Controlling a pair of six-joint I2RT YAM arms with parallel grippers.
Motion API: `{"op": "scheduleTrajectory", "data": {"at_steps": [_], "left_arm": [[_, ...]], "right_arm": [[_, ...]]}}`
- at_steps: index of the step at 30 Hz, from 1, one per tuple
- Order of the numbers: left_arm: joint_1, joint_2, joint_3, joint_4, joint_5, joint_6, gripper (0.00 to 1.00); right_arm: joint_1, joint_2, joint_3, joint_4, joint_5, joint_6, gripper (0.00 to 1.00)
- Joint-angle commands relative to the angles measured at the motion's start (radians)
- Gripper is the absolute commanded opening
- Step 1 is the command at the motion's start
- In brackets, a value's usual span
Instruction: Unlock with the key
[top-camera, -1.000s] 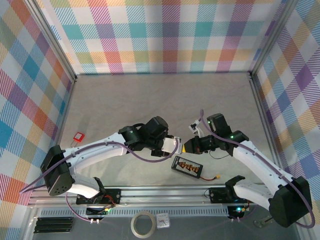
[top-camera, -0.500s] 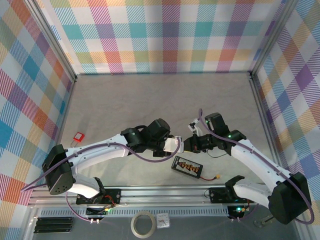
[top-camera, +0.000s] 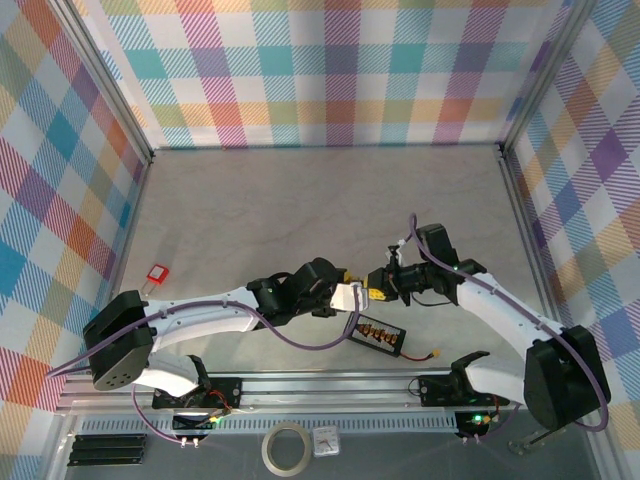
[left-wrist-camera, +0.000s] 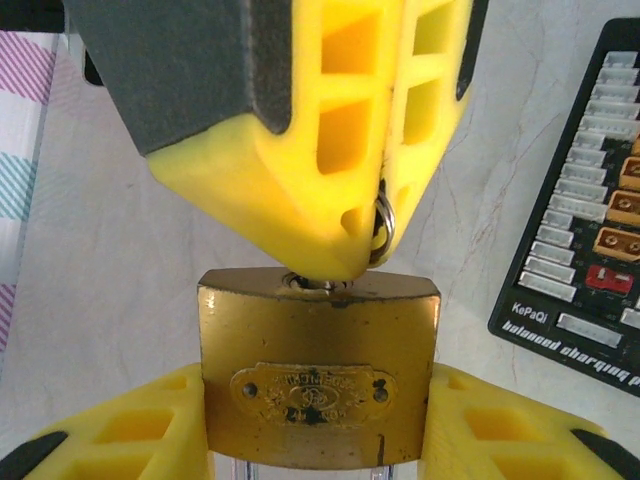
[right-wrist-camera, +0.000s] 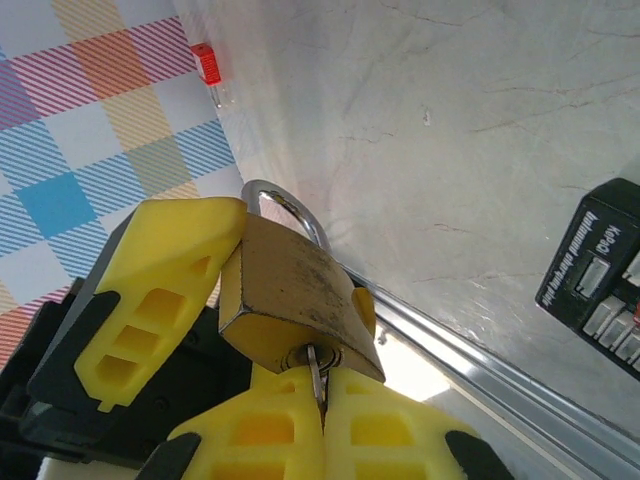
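Tabletop (left-wrist-camera: 120, 250); "KePaQi" board (left-wrist-camera: 590, 200); key (right-wrist-camera: 316, 378) in padlock (right-wrist-camera: 295, 290)

The fingers (left-wrist-camera: 130, 430) are plain yellow. Between them the padlock (left-wrist-camera: 318, 370) is dull brass and the key (right-wrist-camera: 316, 378) is silvery. Right of the jaws lies a black board (left-wrist-camera: 590, 200) with white letters.
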Motion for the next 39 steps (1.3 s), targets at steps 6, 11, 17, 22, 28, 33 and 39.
{"op": "scheduleTrajectory", "data": {"at_steps": [6, 11, 17, 22, 28, 33, 39], "left_arm": [[0.013, 0.027, 0.166, -0.098, 0.237, -0.098, 0.00], [0.040, 0.057, 0.207, -0.166, 0.305, -0.126, 0.00], [0.040, 0.080, 0.234, -0.188, 0.326, -0.134, 0.00], [0.041, 0.076, 0.238, -0.190, 0.325, -0.134, 0.00], [0.041, 0.074, 0.243, -0.199, 0.342, -0.142, 0.00], [0.040, 0.075, 0.255, -0.213, 0.350, -0.140, 0.00], [0.039, 0.089, 0.274, -0.220, 0.366, -0.144, 0.00]], "right_arm": [[-0.017, -0.130, 0.057, -0.223, 0.127, -0.252, 0.55], [-0.024, -0.199, 0.038, -0.243, 0.129, -0.304, 0.67], [-0.023, -0.268, -0.012, -0.157, 0.090, -0.316, 0.70], [-0.024, -0.276, -0.004, -0.229, 0.130, -0.368, 0.71], [-0.024, -0.281, -0.052, -0.145, 0.070, -0.348, 0.69], [-0.024, -0.282, -0.050, -0.132, 0.049, -0.348, 0.67], [-0.018, -0.266, -0.080, -0.077, 0.033, -0.324, 0.61]]}}
